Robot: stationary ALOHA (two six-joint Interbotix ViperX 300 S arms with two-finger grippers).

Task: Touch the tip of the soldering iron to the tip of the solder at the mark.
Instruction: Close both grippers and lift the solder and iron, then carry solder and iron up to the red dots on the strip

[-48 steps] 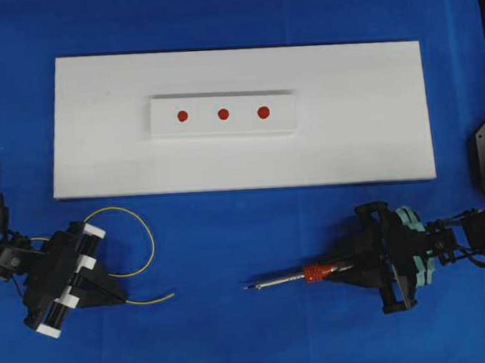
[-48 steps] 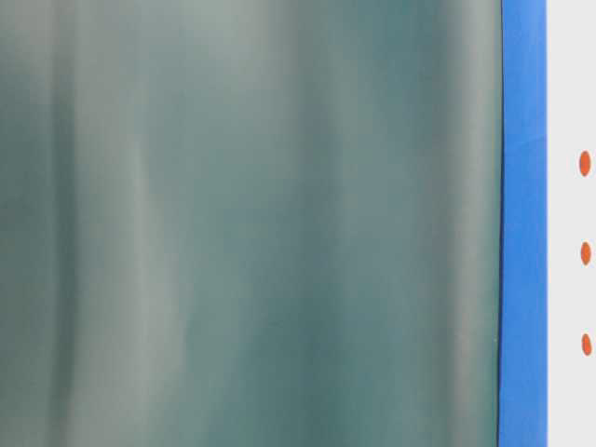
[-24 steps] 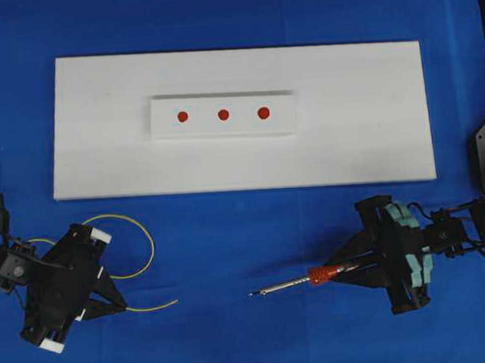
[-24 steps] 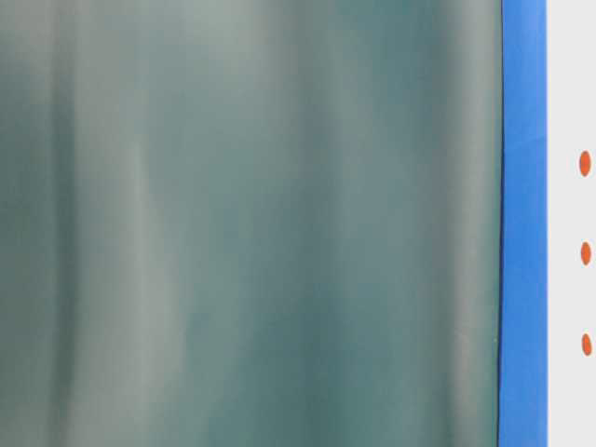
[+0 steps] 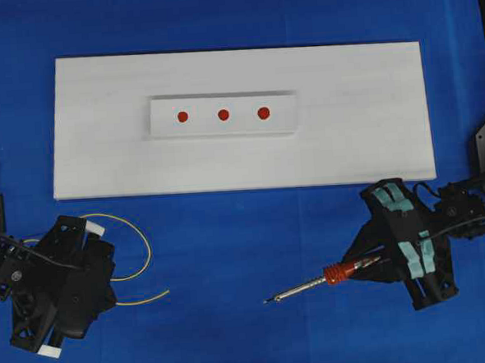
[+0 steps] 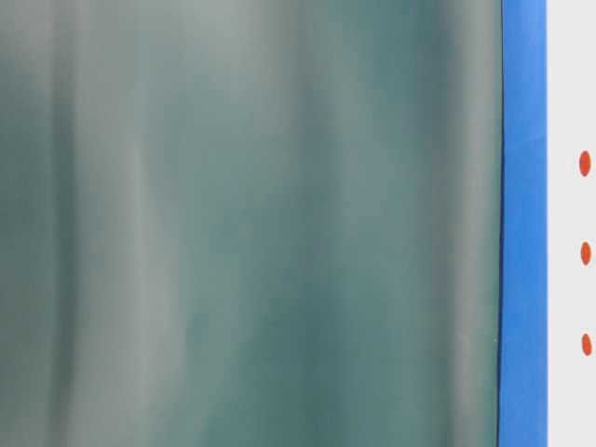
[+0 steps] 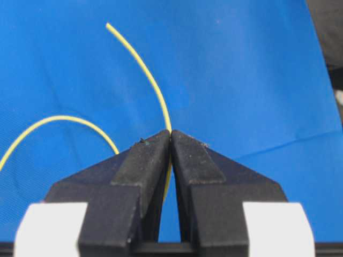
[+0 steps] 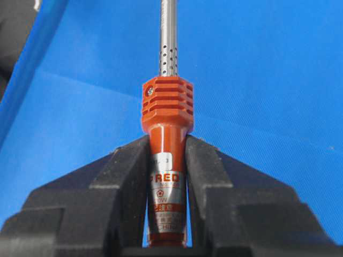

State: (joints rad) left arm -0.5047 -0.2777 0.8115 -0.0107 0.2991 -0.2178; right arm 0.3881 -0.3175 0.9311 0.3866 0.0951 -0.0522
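Solder (limp, springy wire) sits pinched in the left gripper, while the right gripper, below the white board, clamps the rigid soldering iron at its handle.

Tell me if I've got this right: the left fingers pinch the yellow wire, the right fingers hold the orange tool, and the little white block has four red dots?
Almost. The white block carries three red dots, not four, as the overhead view shows. The rest stands: left fingers pinch the yellow wire, right fingers hold the orange tool.

bright even light; table-level view mostly blurred.
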